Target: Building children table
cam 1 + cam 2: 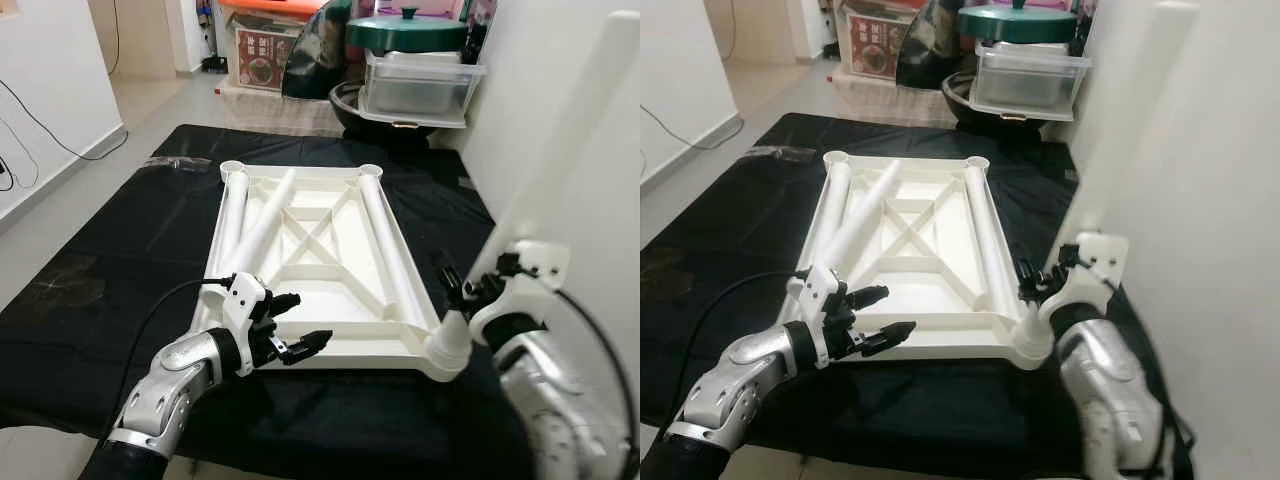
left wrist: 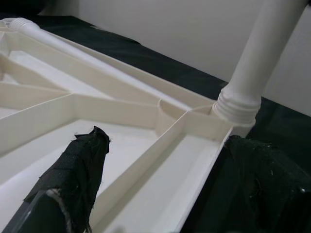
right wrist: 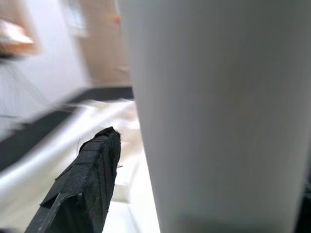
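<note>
A white table top (image 1: 340, 352) lies upside down on a black mat (image 1: 100, 290). Three loose white legs rest on it: one along the left rim (image 1: 232, 215), one slanted beside it (image 1: 265, 225), one along the right rim (image 1: 385, 240). A fourth leg (image 1: 540, 160) stands tilted in the near right corner socket (image 2: 237, 106), and my right gripper (image 1: 462, 290) is open at its lower part. My left gripper (image 1: 305, 320) is open at the near left edge of the top, and its fingers (image 2: 80, 170) straddle the rim without touching it.
A white wall (image 1: 560, 90) rises close on the right. Behind the mat stand a clear plastic box (image 1: 420, 85) with a green lidded pot on it, a dark round tub and cartons. A cable (image 1: 50, 140) runs along the left wall.
</note>
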Controlling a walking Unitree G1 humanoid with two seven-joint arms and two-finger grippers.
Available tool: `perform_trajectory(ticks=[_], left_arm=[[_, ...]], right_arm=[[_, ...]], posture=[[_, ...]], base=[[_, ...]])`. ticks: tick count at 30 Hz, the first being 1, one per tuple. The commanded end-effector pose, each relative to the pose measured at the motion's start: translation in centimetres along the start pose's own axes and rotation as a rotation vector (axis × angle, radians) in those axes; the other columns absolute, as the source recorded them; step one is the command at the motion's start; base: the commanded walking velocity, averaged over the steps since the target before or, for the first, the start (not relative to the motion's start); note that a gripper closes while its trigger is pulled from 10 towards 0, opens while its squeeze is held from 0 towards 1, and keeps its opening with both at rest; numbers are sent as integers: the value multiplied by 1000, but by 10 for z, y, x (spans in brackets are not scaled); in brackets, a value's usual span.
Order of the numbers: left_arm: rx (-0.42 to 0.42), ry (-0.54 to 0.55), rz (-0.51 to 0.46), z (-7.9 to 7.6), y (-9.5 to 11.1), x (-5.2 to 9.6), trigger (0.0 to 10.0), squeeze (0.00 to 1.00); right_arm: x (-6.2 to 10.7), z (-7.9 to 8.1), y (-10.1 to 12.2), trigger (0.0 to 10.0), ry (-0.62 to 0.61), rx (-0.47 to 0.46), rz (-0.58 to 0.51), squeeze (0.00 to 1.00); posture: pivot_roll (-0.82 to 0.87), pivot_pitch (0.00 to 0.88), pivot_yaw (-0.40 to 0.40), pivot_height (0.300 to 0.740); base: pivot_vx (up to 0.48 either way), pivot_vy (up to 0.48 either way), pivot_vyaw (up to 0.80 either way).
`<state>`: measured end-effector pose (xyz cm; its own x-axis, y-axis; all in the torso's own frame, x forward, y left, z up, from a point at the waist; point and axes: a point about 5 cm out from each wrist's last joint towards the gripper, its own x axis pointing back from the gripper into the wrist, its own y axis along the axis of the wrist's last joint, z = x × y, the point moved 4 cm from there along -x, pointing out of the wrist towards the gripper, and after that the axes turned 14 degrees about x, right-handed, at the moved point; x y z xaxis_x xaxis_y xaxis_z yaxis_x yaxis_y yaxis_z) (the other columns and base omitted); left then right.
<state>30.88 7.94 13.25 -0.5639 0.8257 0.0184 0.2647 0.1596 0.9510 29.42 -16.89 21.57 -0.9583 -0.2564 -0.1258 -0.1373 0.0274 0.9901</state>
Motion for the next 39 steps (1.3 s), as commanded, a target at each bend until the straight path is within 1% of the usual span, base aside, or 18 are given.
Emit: perform_trajectory(ticks=[1, 4, 6, 9, 10, 11, 12, 17, 19, 24, 30, 31, 32, 33, 34, 35, 36, 39], left_arm=[[10, -5, 11, -1, -5, -3, 10000, 0], [11, -8, 7, -2, -6, -5, 10000, 0], [10, -7, 6, -2, -6, -5, 10000, 0], [8, -3, 4, -1, -5, -4, 10000, 0], [6, 0, 3, 0, -4, -4, 10000, 0], [6, 0, 3, 0, -4, -4, 10000, 0], [4, 3, 2, 0, -4, -2, 10000, 0], [4, 5, 3, 0, -5, -1, 10000, 0], [4, 4, 7, 0, -6, -2, 10000, 0], [3, 3, 8, 0, -6, -4, 10000, 0], [4, -4, 16, -1, -8, -5, 10000, 0], [4, -6, 18, -1, -8, -6, 10000, 0], [4, -6, 18, -1, -8, -6, 10000, 0], [4, -8, 19, -1, -8, -7, 10000, 0], [4, -9, 19, -1, -8, -7, 10000, 0], [4, -9, 19, -1, -8, -7, 10000, 0], [4, -9, 18, -1, -8, -7, 10000, 0], [4, -7, 17, 0, -8, -7, 10000, 0]], right_arm=[[3, 20, 9, 10000, 177, -16, -39, 0], [28, 52, 4, 10000, 550, 33, -25, 0], [31, 57, -5, 10000, 603, 42, 8, 0], [30, 60, -20, 8078, 626, 39, 62, 0], [27, 59, -27, 2980, 613, 43, 87, 0], [27, 59, -27, 2980, 613, 43, 87, 0], [14, 47, -43, 0, 495, 68, 160, 0], [5, 33, -51, 0, 363, 48, 203, 0], [-1, -9, -66, 0, -2, 8, 267, 0], [20, -48, -81, 0, -429, -28, 350, 0], [19, -18, -61, 235, -462, 59, 318, 0], [17, -14, -59, 3804, -443, 84, 310, 0], [17, -14, -59, 3804, -443, 84, 310, 0], [16, -13, -59, 10000, -431, 94, 312, 169], [14, -12, -57, 10000, -417, 79, 302, 639], [14, -12, -57, 10000, -417, 79, 302, 639], [12, -14, -48, 10000, -396, 55, 242, 1000], [8, -17, -37, 10000, -360, 24, 172, 1000]], posture=[[101, 0, -100, 740], [108, 0, -107, 740], [114, 0, -110, 740], [114, 0, -110, 740], [122, 0, -116, 740], [122, 0, -116, 740], [127, 0, -117, 740], [124, 0, -114, 740], [118, 0, -113, 740], [116, 0, -109, 740], [100, 0, -94, 740], [99, 0, -93, 740], [99, 0, -93, 740], [99, 0, -93, 740], [97, 0, -93, 740], [97, 0, -93, 740], [93, 0, -94, 740], [93, 0, -98, 740]], base=[[0, 0, 0], [0, 0, 0], [0, 0, 0], [0, 0, 0], [0, 0, 0], [0, 0, 0], [0, 0, 0], [0, 0, 0], [0, 0, 0], [0, 0, 0], [0, 0, 0], [0, 0, 0], [0, 0, 0], [0, 0, 0], [0, 0, 0], [0, 0, 0], [0, 0, 0], [0, 0, 0]])
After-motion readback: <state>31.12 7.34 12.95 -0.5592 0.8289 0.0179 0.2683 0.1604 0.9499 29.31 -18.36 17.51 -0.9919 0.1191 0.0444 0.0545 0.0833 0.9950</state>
